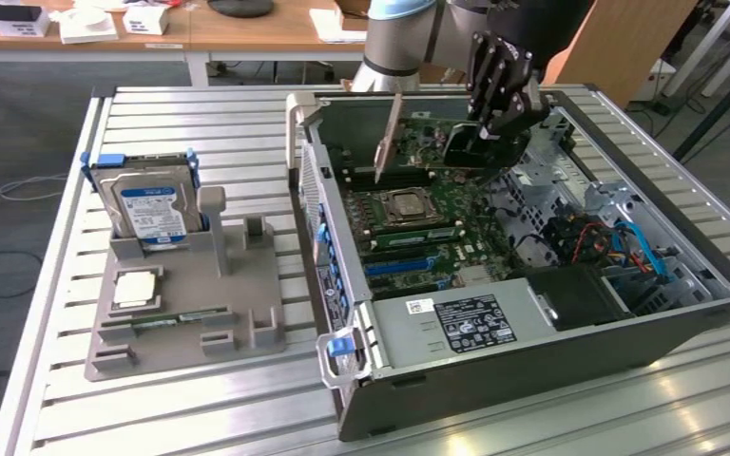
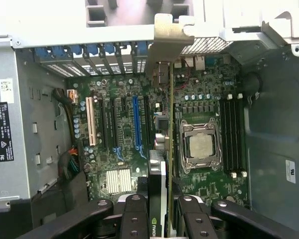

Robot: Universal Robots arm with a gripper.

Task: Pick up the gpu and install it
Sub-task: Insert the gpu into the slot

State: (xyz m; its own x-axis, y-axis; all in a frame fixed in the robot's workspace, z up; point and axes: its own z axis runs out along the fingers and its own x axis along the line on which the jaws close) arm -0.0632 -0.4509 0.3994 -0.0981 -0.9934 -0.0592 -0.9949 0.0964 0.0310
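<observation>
Exterior view's left, well apart from the jaws: grey holder (image 1: 251, 323). In it a hard drive (image 1: 149, 204) stands upright in a slot; a square processor chip (image 1: 134, 288) lies flat in a recess nearer the front.

Centre: open computer case (image 1: 530, 366). It holds the motherboard (image 1: 429, 237), a labelled power supply (image 1: 460, 323) at the end far from the jaws, and blue cables (image 1: 638, 247) in the bay beside that.

Gripper (image 1: 486, 142) is above the case, jaws clamped on the gpu (image 1: 393, 138). The card is held on edge and upright, over the board. It looks unseated; contact with a slot cannot be told.

Wrist view: gripper (image 2: 162, 206), gpu (image 2: 159, 169) running straight away from the jaws, its silver bracket (image 2: 165, 32) at the case's rear openings. Blue slot (image 2: 136, 124) lies just to one side of the card, processor socket (image 2: 199, 144) to the other.

Judgement on the step in hand, seating the card: keep it plumb and parallel to the slot, with the bracket lined up to one rear opening. Press evenly, no twist. Any tilt risks jamming the edge connector.
</observation>
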